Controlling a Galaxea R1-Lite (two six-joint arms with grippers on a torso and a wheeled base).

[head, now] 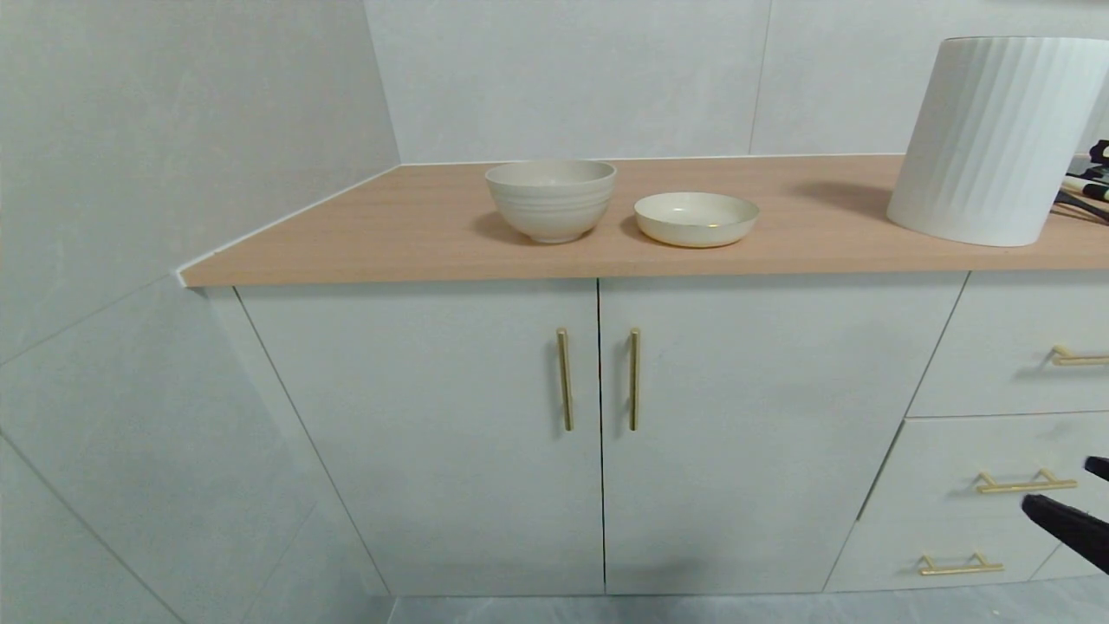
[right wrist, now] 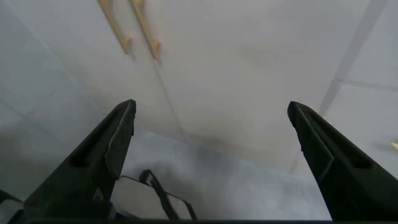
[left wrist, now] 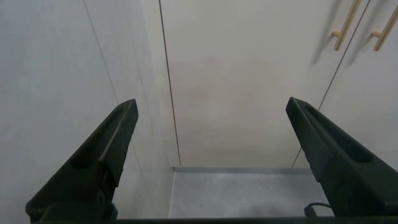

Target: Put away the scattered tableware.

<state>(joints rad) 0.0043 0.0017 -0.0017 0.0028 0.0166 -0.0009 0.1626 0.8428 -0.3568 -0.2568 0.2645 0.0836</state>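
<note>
Wood-grain counter (head: pixel 390 234): one deep beige bowl (head: pixel 550 199), upright, just beside one shallow cream dish (head: pixel 696 218) to its right, not touching. White ribbed container (head: pixel 996 139) farther right. Below: two shut cabinet doors (head: pixel 433 433) with gold bar handles (head: pixel 565 379). Left end effector (left wrist: pixel 211 103): released, fingers spread wide, low before the cabinet front. Right end effector (right wrist: pixel 210 104): likewise released, nothing held.

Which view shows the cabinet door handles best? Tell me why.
Head view: the door handles stand whole, side by side on the closed cabinet doors. Both wrist views catch just their ends, cut off at the picture's edge.
</note>
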